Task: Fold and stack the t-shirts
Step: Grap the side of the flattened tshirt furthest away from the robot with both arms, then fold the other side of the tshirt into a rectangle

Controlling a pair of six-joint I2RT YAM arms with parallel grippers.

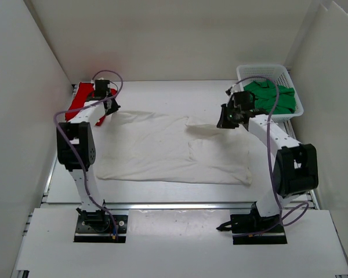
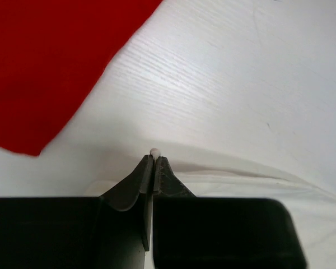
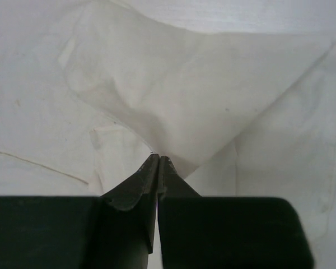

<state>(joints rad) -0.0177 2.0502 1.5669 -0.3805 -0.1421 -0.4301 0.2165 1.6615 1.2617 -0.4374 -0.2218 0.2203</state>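
Where the white bench (image 1: 162, 87) met its far left corner, the bright red cloth t-shirt (image 1: 78, 99) lay bunched in a long strip against the side wall. Just to its right, the left claw (image 1: 112, 108) reached down to the far left corner of the white cloth t-shirt (image 1: 162, 152). In the left wrist view its fingers were clenched together, with a small nub of white cloth pinched at their tips and the shirt's edge running up to them. The red shirt lay apart from that edge, with bare bench between the two.

The white shirt was spread flat and wide across the middle of the bench, between the two arms, its near edge roughly straight. Near its far right corner the right claw (image 1: 223, 123) was clenched on the cloth. The right wrist view showed the fabric drawn up into a tent that ended between the closed fingertips.

Further right, in the far right corner, the green cloth t-shirt (image 1: 272, 95) lay crumpled inside the white plastic mesh basket (image 1: 267, 70).
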